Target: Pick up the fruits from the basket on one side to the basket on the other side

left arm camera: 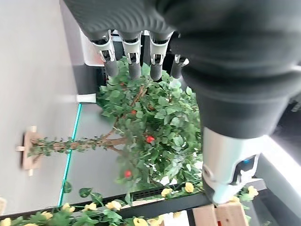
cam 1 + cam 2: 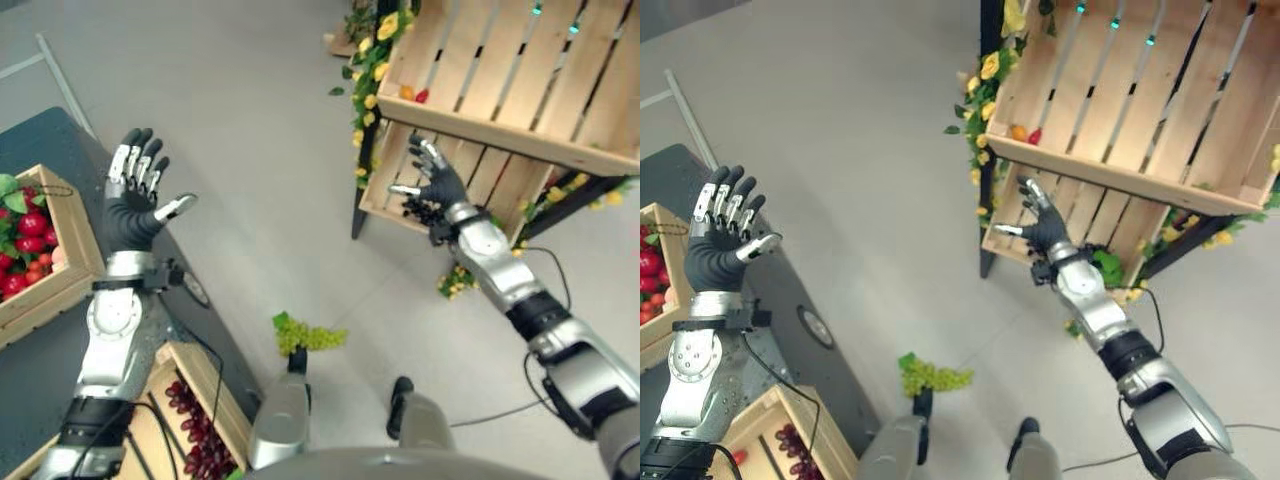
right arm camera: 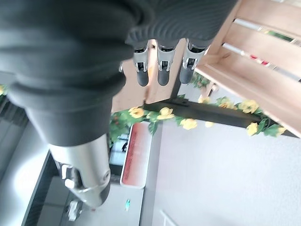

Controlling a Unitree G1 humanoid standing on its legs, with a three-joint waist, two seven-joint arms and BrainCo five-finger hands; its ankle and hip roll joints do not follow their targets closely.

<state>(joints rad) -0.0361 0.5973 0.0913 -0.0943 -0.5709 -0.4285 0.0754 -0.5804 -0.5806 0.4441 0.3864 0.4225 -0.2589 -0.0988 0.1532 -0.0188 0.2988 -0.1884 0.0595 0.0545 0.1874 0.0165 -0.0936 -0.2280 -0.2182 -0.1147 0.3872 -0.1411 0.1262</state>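
Hands, two. Left hand (image 2: 135,200): raised, fingers straight and spread, thumb out to the side, holding nothing. Right hand (image 2: 436,185): raised before the lower shelf crate, fingers spread apart, holding nothing.

Wooden crates, four in all.
- Crate of red fruit (image 2: 60,255): just to the outer side of the left hand, on a dark table (image 2: 40,140). Contents round, glossy, deep red, heaped with some green leaves; too many to count.
- Crate of dark grapes (image 2: 205,375): below the left hand, beside its forearm. One or more purple-red bunches of small oval berries.
- Upper shelf crate (image 2: 500,70): above the right hand, slatted. Two small fruits in its corner, one orange (image 2: 405,92), one red (image 2: 421,96).
- Lower shelf crate (image 2: 385,195): directly behind the right hand, slatted.

Green grape bunch (image 2: 305,337), one: on the floor, between the two arms and below both hands. Pale yellow-green, small berries.

Garland of yellow flowers (image 2: 370,70): along the shelf edge, beside the right hand.
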